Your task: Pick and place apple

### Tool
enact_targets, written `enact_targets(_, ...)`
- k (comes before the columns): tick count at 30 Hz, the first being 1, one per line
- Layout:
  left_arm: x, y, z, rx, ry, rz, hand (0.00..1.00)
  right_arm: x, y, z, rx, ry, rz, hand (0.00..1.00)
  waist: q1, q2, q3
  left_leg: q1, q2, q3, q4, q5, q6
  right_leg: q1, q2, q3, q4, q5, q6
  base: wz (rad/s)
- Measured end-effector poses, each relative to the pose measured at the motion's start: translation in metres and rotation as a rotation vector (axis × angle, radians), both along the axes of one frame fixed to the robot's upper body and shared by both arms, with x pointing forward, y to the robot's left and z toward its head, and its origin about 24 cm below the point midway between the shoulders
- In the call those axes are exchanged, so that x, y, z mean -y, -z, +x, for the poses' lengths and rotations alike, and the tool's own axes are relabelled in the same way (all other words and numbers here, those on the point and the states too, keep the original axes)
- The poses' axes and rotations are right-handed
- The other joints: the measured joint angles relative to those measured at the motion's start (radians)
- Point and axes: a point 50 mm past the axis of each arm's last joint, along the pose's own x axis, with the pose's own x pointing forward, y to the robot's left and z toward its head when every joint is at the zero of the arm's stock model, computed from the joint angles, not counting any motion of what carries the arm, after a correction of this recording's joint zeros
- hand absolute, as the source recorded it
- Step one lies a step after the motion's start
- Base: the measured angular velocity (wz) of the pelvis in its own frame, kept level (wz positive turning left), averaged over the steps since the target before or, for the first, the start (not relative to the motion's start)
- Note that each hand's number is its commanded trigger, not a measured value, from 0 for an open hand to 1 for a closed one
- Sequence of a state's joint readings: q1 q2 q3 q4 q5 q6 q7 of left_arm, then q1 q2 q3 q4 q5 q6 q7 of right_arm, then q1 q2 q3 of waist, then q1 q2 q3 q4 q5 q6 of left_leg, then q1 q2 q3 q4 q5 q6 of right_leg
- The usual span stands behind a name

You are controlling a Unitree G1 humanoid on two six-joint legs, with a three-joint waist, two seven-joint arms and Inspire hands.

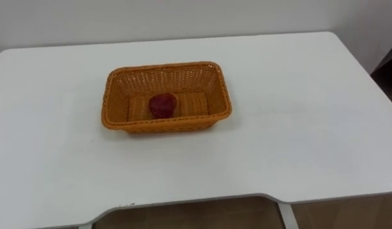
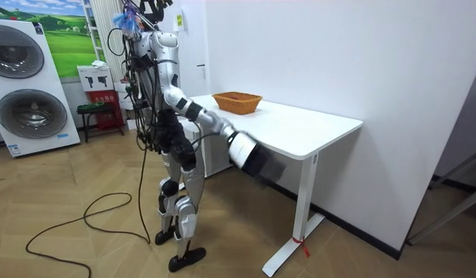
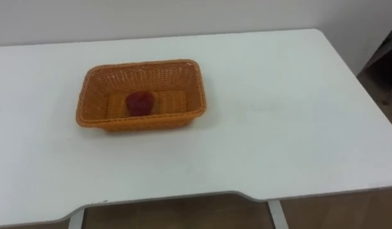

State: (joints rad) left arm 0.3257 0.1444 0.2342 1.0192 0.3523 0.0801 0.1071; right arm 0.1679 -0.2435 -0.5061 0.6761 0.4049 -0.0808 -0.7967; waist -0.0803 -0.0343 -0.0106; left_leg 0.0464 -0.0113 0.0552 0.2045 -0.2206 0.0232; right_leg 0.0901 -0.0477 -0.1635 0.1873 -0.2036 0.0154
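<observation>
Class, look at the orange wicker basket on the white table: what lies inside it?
One red apple lies inside the basket, near its middle. The near wall hides the strip of floor right behind it.

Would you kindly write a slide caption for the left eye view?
A red apple lies inside an orange wicker basket on a white table.
</observation>
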Motion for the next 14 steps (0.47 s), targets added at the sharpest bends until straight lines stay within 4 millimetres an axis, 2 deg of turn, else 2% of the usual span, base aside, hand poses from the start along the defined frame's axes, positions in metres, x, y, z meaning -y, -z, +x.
enact_targets(3,0.0,0.0,0.004,0.013,0.008,0.003,0.0,-0.01,0.024,-0.028,-0.093,0.083,0.111,0.0,0.001,0.0,0.0016,-0.001,-0.001,0.0,-0.001,0.0,0.0,-0.004,0.001,0.014,0.0,-0.001,0.001,-0.03)
enact_targets(6,-0.001,-0.001,0.008,0.026,0.008,0.005,0.0,-0.014,0.032,-0.037,-0.136,0.104,0.149,0.0,0.002,0.003,0.0048,-0.005,0.0,0.01,-0.003,-0.001,0.001,-0.01,0.003,0.024,-0.003,-0.001,0.002,-0.09)
enact_targets(12,0.0,0.0,0.013,0.027,0.013,-0.004,0.0,-0.036,0.06,-0.054,-0.282,-0.002,0.323,0.0,0.013,-0.002,0.0076,0.0,-0.001,0.011,-0.003,-0.001,0.001,-0.007,0.002,0.024,-0.007,-0.002,0.002,0.0)
enact_targets(14,-0.001,0.0,0.012,0.017,0.01,-0.004,0.0,-0.048,0.071,-0.064,-0.315,-0.063,0.425,0.0,0.03,-0.004,0.0074,-0.001,-0.001,0.01,-0.004,-0.001,0.001,-0.004,0.002,0.019,-0.016,-0.002,0.002,0.0)
